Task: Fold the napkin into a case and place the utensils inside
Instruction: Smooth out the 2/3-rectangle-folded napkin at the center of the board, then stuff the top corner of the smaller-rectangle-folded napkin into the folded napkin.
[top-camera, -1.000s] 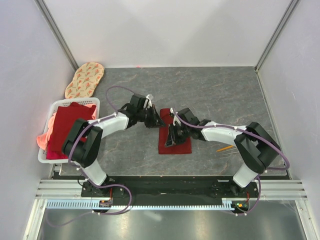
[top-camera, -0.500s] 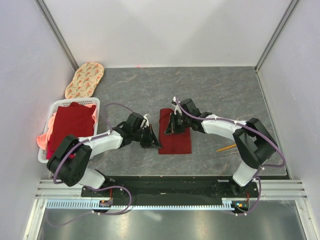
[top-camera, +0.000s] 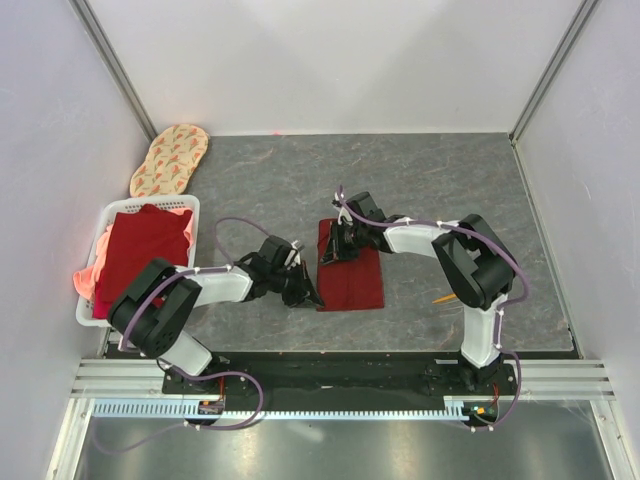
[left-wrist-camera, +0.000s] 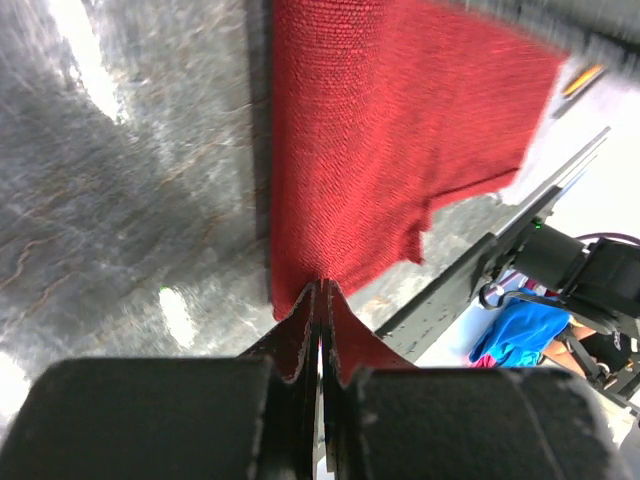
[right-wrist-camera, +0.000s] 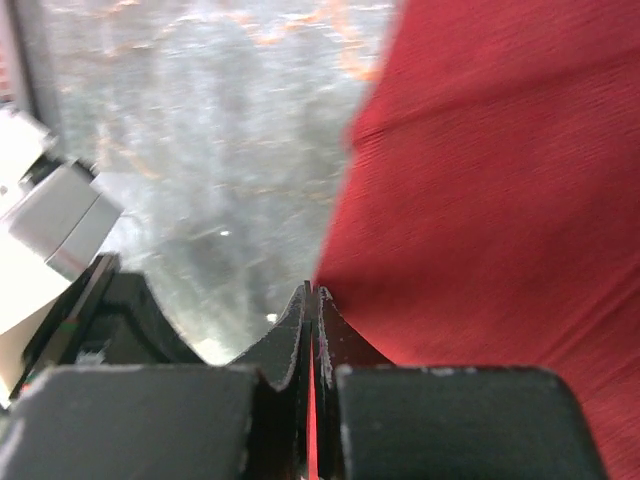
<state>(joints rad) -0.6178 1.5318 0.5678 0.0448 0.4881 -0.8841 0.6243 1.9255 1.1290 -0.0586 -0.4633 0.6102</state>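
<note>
The dark red napkin (top-camera: 356, 276) lies on the grey table as a flat folded rectangle, seen close in the left wrist view (left-wrist-camera: 380, 150) and the right wrist view (right-wrist-camera: 500, 200). My left gripper (top-camera: 308, 297) (left-wrist-camera: 321, 285) is shut, its tips against the napkin's near-left corner; no cloth shows between its fingers. At the napkin's far-left edge my right gripper (top-camera: 328, 252) (right-wrist-camera: 312, 290) is shut, with a sliver of red between its fingers. One orange-gold utensil (top-camera: 447, 297) pokes out from behind the right forearm, to the right of the napkin.
A white basket (top-camera: 93, 318) holding red and salmon-pink cloths (top-camera: 140, 250) stands at the left edge. An oval beige patterned mat (top-camera: 170, 160) lies at the far left. Pale walls close in the table on three sides.
My left gripper came down, shut, from above the middle of the napkin's left edge to the near-left corner. My right gripper moved to the far-left edge and closed there.
</note>
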